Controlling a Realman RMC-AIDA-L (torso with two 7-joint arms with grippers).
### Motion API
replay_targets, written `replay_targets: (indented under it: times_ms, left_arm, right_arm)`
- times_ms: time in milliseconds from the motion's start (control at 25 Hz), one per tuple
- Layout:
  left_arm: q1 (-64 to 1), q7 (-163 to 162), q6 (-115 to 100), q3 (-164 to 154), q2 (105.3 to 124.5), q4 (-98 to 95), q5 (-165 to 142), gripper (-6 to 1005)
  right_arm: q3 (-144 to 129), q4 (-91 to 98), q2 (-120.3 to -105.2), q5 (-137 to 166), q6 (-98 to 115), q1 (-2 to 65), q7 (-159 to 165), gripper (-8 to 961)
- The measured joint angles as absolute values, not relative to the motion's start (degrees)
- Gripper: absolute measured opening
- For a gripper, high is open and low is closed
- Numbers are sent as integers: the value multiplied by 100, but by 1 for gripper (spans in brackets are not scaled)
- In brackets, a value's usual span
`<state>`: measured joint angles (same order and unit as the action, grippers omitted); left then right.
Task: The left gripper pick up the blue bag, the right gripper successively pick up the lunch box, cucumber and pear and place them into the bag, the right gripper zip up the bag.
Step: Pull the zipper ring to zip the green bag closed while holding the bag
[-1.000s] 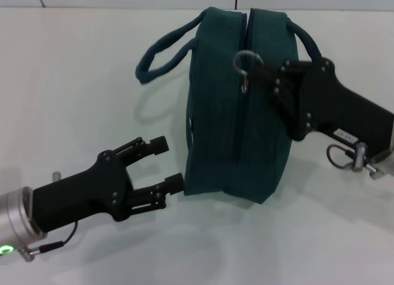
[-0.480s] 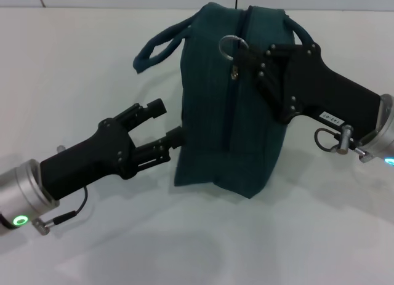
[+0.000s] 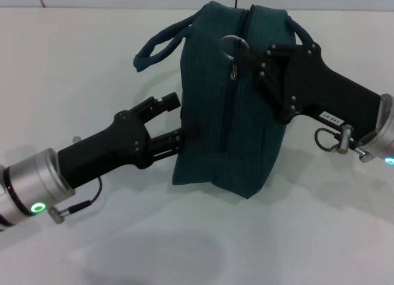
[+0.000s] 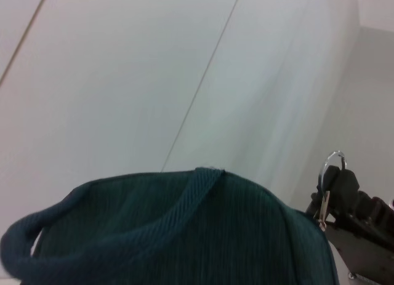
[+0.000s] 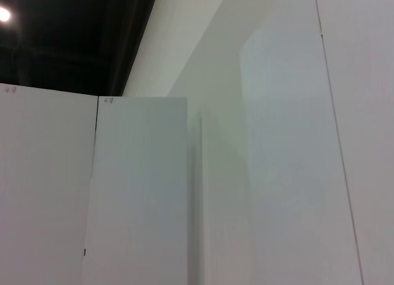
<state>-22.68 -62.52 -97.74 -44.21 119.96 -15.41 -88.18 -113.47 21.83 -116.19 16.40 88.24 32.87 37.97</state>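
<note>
With the blue bag [image 3: 228, 106] standing on the white worktop [image 3: 92, 63], the right hand [image 3: 255, 54] pinches the zipper's ring pull [image 3: 234, 47] while the spread left hand [image 3: 175, 122] braces its side; a steady, straight pull along the zipper should work best.

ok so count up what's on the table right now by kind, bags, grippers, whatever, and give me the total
Bags: 1, the blue bag, standing on the white table
Grippers: 2, the left gripper at the bag's side, the right gripper at its zipper ring pull
Lunch box, cucumber, pear: 0 in view
Total: 3
</note>
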Motion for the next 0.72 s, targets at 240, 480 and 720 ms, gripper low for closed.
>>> replay_targets:
  times_ms: [240,480,720]
  left_arm:
    - [-2407,-6295,-9750,-4421,11997,-1538,-8817,824]
    - [-2526,-6334,-9709,-4420,11997,-1495,-8814,763]
    - [-2567,-6411,-9706,-4398,11997,-1396,-8766,632]
  right_arm:
    - [-11346,2174,-11619,1638,8815,3287,3792,49]
    - [-11329,2175,-11619,1634,8759,3300,3790,50]
    - [-11313,2175,-11619,1634,8753,3301,3792,51]
